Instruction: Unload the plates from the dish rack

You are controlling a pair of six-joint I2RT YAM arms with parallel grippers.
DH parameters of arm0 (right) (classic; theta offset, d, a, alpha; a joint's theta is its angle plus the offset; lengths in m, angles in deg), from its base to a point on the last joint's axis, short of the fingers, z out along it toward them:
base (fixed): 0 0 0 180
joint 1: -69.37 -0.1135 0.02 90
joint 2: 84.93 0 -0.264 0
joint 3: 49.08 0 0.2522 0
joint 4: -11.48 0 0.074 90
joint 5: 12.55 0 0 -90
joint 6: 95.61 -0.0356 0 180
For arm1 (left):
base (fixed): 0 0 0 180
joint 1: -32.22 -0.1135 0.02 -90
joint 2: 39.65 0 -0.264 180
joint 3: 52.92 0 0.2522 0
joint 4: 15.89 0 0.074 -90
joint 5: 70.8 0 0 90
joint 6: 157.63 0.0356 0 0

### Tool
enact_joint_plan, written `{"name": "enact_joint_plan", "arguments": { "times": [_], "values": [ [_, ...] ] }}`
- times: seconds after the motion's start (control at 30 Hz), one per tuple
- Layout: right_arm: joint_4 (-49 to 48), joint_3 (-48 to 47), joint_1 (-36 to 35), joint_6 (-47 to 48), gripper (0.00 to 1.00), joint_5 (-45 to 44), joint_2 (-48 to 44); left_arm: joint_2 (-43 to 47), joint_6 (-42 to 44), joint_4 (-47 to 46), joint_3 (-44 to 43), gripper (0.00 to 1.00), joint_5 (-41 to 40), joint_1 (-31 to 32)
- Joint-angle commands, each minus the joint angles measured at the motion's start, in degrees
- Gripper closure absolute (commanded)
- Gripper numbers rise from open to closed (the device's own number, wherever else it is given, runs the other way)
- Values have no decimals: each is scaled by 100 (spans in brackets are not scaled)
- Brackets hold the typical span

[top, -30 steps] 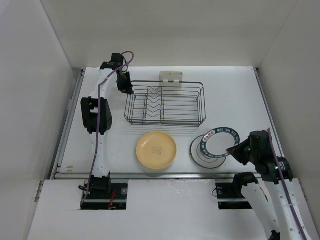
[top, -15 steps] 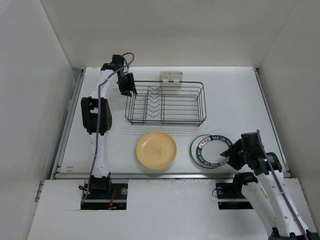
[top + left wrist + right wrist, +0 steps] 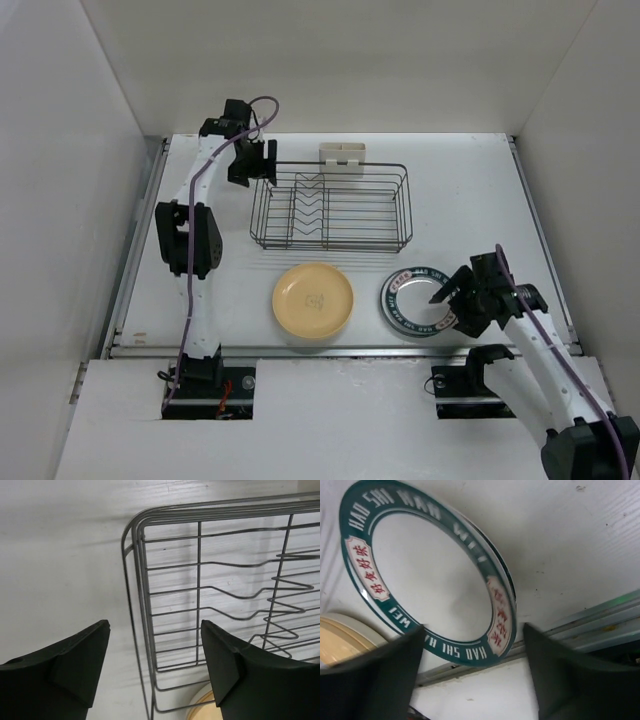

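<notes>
Top external view: the dark wire dish rack (image 3: 330, 207) sits in the upper middle of the frame on a white table (image 3: 470, 190), with a white holder (image 3: 342, 157) on its far side. Below it lie a yellow plate (image 3: 313, 300) and, to its right, a green-rimmed plate (image 3: 420, 302). The left gripper (image 3: 268, 165) hangs at the rack's upper left corner. The left wrist view shows its jaws spread, with the rack's end wires between them. The right gripper (image 3: 445, 308) is spread over the green-rimmed plate's right edge and holds nothing; its jaws are blurred in the right wrist view. A second plate (image 3: 506, 575) lies beneath, and only a sliver of its dark rim shows.
</notes>
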Motion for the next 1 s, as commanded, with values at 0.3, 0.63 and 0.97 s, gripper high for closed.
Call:
{"name": "enact_joint_plan", "arguments": {
  "times": [0.3,0.63,0.97],
  "values": [
    [-477,-334,-409,290,2,-476,711,1797,889,362,669,22,-617,-192],
    [-425,-1228,-463,0,2,-1038,-72,2869,1108,609,1371,18,-537,-1332],
    [1397,-5199,-463,1108,0,-3977,1992,4265,1047,724,2689,9,-994,-2766]
  ]
}}
